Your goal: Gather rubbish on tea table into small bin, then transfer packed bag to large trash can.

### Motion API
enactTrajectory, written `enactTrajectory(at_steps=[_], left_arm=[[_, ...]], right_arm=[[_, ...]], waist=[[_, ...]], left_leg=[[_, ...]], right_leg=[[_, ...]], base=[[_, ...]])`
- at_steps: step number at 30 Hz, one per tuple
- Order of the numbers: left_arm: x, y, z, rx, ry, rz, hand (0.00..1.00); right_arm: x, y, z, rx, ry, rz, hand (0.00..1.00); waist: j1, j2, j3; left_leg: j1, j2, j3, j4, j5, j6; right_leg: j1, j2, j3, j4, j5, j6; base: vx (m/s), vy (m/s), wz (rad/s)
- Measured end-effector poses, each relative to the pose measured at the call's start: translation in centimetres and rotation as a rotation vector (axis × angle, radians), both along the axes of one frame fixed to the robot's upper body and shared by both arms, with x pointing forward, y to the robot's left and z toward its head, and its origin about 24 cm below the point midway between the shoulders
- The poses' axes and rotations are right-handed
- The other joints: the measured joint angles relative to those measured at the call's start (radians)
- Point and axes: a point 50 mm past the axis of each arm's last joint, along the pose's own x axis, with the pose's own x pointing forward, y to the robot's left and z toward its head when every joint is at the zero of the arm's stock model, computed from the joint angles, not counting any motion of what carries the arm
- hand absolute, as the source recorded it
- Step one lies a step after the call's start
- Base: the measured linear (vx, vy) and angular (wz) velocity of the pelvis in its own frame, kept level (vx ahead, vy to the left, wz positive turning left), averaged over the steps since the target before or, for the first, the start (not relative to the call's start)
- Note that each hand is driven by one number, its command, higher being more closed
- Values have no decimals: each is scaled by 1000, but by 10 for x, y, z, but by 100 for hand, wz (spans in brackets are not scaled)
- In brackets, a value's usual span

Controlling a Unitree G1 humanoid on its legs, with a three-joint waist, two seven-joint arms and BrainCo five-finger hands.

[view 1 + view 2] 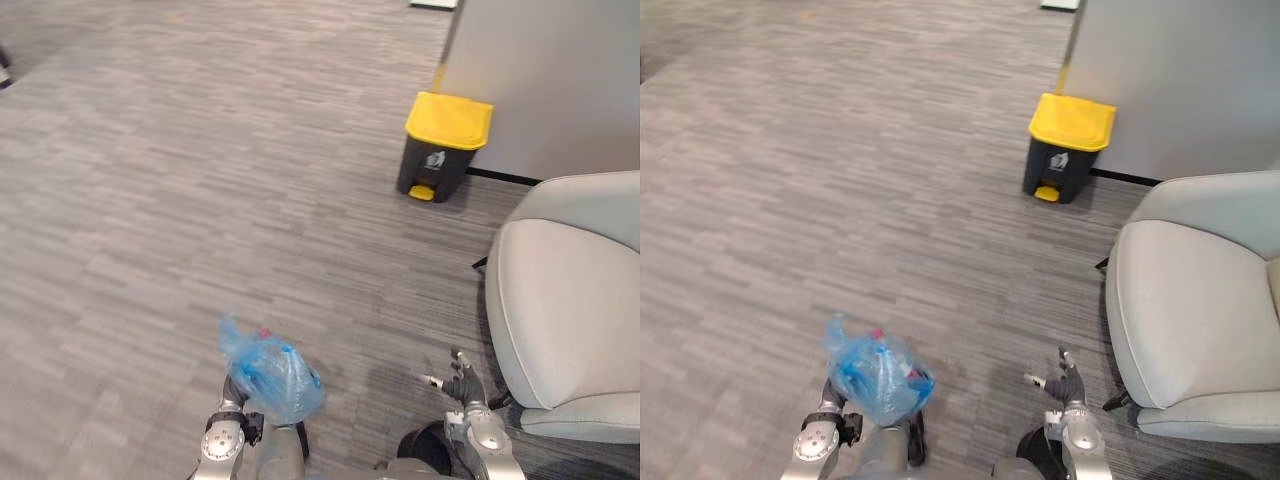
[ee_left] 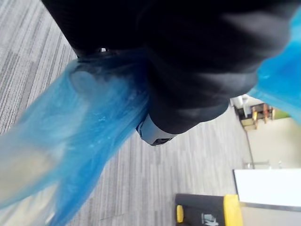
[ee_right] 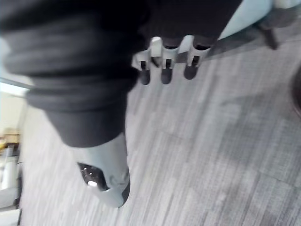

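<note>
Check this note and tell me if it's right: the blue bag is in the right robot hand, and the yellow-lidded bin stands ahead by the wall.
Not right. The blue bag hangs from the left robot hand, not the right robot hand, which is open and empty, as the left eye view shows. The yellow-lidded bin does stand ahead by the wall.

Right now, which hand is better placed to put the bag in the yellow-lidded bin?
Left: the left hand already holds the blue bag, while the right hand hangs open and empty. The bin stands ahead.
</note>
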Motion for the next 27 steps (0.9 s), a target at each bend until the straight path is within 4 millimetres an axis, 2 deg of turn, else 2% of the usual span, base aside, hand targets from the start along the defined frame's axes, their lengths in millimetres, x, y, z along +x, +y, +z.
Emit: enactTrajectory(at_steps=[1, 2, 3, 4, 5, 6, 7, 8, 9, 10, 12, 13, 14, 15, 16, 17, 18, 19, 20, 21, 22, 23, 25, 27], left_arm=[[3, 0, 0, 1, 4, -6, 100], [3, -4, -1, -4, 6, -21, 100], [4, -6, -1, -4, 7, -32, 100], [3, -7, -1, -3, 11, -47, 100], [3, -6, -1, 4, 12, -56, 100], [4, -5, 0, 12, 11, -61, 100], [4, -4, 0, 20, 15, -62, 100], [3, 1, 0, 38, 20, -57, 100], [4, 3, 0, 45, 19, -56, 100], [5, 7, 2, 57, 16, -57, 100], [6, 13, 3, 66, 11, -38, 100], [6, 20, 4, 87, 12, -40, 100], [9, 20, 2, 84, 22, -38, 100], [9, 18, 0, 77, 29, -36, 100], [8, 16, -2, 72, 38, -35, 100], [10, 15, -2, 67, 36, -38, 100], [14, 10, -2, 53, 30, -41, 100], [16, 8, -1, 46, 25, -41, 100], [16, 1, -2, 24, 24, -42, 100], [15, -1, -3, 15, 27, -42, 100], [11, -6, -4, -4, 28, -44, 100], [9, -7, -3, -12, 21, -46, 100], [5, -8, -4, -19, 28, -46, 100], [3, -9, -5, -21, 32, -47, 100]], right_arm=[[0, -1, 0, -3, 2, 0, 0], [-2, -2, -1, -10, 8, -1, 0], [-2, -2, -1, -11, 9, 0, 0], [1, -1, -2, -9, 14, 6, 0], [0, 0, -4, -12, 24, 12, 0], [0, 0, -4, -15, 30, 17, 0], [2, 1, -3, -15, 24, 24, 0], [6, 1, -2, -17, 14, 29, 0], [8, 1, 0, -21, 8, 32, 0], [12, 1, 1, -25, 1, 37, 0], [17, 1, 0, -29, 6, 46, 0], [15, 1, -1, -37, 17, 54, 0], [11, -5, -4, -60, 40, 60, 0], [12, -7, -4, -70, 48, 63, 0], [13, -11, -3, -78, 46, 59, 0], [12, -12, -3, -78, 46, 51, 0], [7, -14, -5, -78, 60, 40, 0], [4, -14, -6, -77, 69, 39, 0], [-3, -12, -9, -69, 84, 35, 0], [-6, -11, -10, -63, 89, 34, 0], [-7, -7, -10, -52, 81, 32, 0], [-5, -7, -7, -48, 60, 25, 0], [0, -3, -3, -36, 30, 23, 0], [2, -1, -2, -21, 19, 14, 0]], waist=[[-1, -19, -10], [-5, -18, -9], [-5, -18, -8], [-7, -11, -7], [-12, -10, -6], [-17, -10, -6], [-19, -5, -2], [-28, -2, 0], [-29, 9, 6], [-36, 19, 13], [-55, 30, 20], [-59, 0, 8], [-57, 7, 25], [-55, 24, 24], [-58, 36, 23], [-59, 44, 25], [-66, 50, 26], [-67, 51, 27], [-66, 49, 33], [-62, 47, 35], [-54, 44, 36], [-51, 38, 40], [-35, 28, 40], [-16, 22, 41]], left_leg=[[13, -15, 28, 8, -27, 12], [49, -30, 54, -6, -51, 27], [74, -37, 69, -18, -64, 30], [140, -49, 98, -47, -85, 39], [171, -49, 117, -61, -91, 44], [195, -50, 125, -77, -96, 46], [237, -49, 135, -103, -104, 43], [282, -41, 151, -138, -108, 36], [301, -35, 155, -150, -109, 33], [336, -18, 164, -168, -110, 32], [376, 3, 171, -196, -107, 22], [403, -14, 166, -217, -106, -10], [437, -5, 141, -225, -129, -47], [439, 13, 134, -223, -130, -51], [436, 26, 118, -214, -116, -72], [436, 38, 110, -199, -108, -87], [408, 59, 81, -123, -84, -123], [387, 77, 60, -53, -74, -129], [320, 121, 11, 177, -12, -137], [292, 137, -2, 276, -8, -141], [226, 170, -10, 460, -21, -122], [178, 183, -2, 539, -36, -97], [90, 184, 24, 563, -52, -69], [16, 158, 32, 477, -69, -43]], right_leg=[[-17, -22, 18, 42, -2, 5], [-42, -39, 28, 131, -2, 18], [-65, -48, 33, 194, 2, 55], [-147, -60, 43, 394, 41, 163], [-189, -62, 43, 494, 53, 196], [-221, -64, 36, 559, 52, 193], [-286, -63, -4, 642, 38, 158], [-342, -61, -70, 670, 13, 108], [-365, -60, -110, 661, 0, 85], [-401, -59, -187, 602, -17, 49], [-446, -57, -294, 430, 9, 2], [-443, -47, -331, 234, 127, -28], [-437, -29, -318, 221, 245, -116], [-436, -13, -320, 231, 235, -126], [-439, 2, -320, 229, 194, -125], [-437, 9, -323, 229, 181, -127], [-413, 24, -332, 220, 156, -136], [-388, 31, -336, 209, 149, -137], [-290, 52, -346, 155, 140, -146], [-251, 59, -344, 132, 137, -149], [-181, 77, -332, 90, 130, -156], [-147, 84, -317, 68, 118, -164], [-107, 88, -281, 38, 106, -161], [-77, 89, -247, 4, 104, -157]], base=[[352, 265, -46], [337, 248, -49], [369, 243, -58], [301, 166, -43], [304, 131, -37], [312, 42, -23], [388, -1, -34], [322, -11, -35], [338, -87, -28], [345, -132, -20], [397, -171, -8], [425, -176, 0], [436, -167, -14], [417, -179, -29], [303, -157, -28], [444, -259, -11], [384, -221, 3], [457, -255, 13], [297, -153, 9], [336, -141, -4], [296, -83, -27], [278, -59, -37], [237, -2, -52], [238, 62, -54]])
